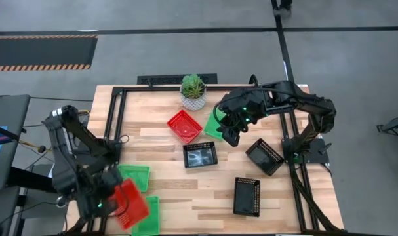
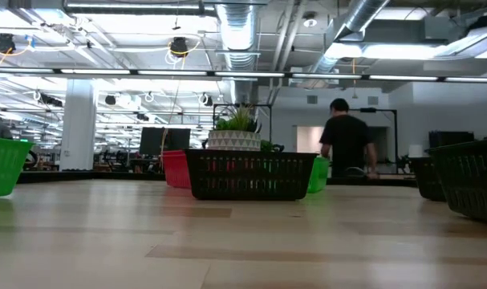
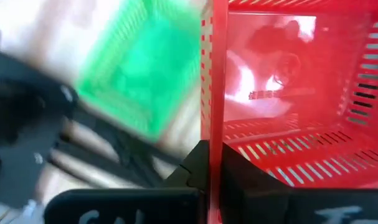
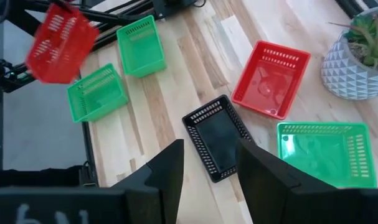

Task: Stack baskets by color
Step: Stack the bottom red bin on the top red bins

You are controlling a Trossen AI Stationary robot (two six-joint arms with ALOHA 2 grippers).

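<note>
Your left tool [image 1: 110,196] sat at the table's front-left corner, clamped flat on the rim of a red basket [image 1: 130,203] that it held lifted and tilted above the table. The other red basket [image 1: 184,126] lay on the table near the back edge, just in front of the plant [image 1: 193,90], so the carry ran diagonally from the front-left corner toward the back middle. That basket sat skewed, its long axis angled to the table edges; you would likely have needed to turn the held one to match before lowering it.

The left arm had the load, but the right arm was nearer the target. Your right tool [image 1: 230,131] hovered just right of the resting red basket, fingers apart and empty, above a green basket [image 1: 214,124] lying beside it.

Two green baskets [image 1: 134,176] [image 1: 147,215] lay at the front-left corner under and beside the held one. A black basket [image 1: 200,155] sat mid-table, close to the direct line of the carry; pass above it. Two more black baskets [image 1: 264,156] [image 1: 246,196] lay toward the right edge, clear of the path. The right arm's reach over the back middle looked the likeliest thing to crowd the placement.
</note>
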